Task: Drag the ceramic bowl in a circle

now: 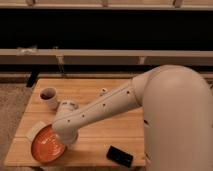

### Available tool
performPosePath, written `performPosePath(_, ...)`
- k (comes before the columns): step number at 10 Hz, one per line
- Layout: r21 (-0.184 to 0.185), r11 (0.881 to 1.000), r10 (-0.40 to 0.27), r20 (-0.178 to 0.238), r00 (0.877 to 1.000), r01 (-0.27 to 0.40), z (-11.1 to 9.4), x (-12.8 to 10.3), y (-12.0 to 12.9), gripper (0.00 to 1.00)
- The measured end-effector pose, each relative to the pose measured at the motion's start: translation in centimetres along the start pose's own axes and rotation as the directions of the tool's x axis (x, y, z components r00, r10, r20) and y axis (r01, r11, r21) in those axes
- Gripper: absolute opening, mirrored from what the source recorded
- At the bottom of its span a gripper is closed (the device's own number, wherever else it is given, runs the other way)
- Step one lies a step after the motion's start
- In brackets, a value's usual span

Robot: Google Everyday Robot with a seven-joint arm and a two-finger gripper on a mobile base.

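Now the gripper (63,141), grip state impossible to tell, meets the right rim of the ceramic bowl (46,146) at lower left, seemingly mid-circle; next, curve it back from the table (95,90) edge

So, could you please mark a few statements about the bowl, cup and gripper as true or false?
The ceramic bowl sits near the table's front-left corner as pictured. True.
The white cup stands apart from the bowl, farther back. True.
The gripper is at the cup. False: it is at the bowl's right rim.
The bowl is upside down. False: it sits upright, inside showing.
A flat black object lies on the table right of the bowl. True.
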Motion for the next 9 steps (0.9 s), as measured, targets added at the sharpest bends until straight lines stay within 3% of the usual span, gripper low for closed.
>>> performPosePath(5,-0.038,0.999,-0.011,-0.085,0.996,0.008,-0.6,5.2,-0.2,0.0)
performPosePath(9,-0.1,0.993,0.042,-0.149,0.988,-0.057,-1.0,8.3,1.9,0.0)
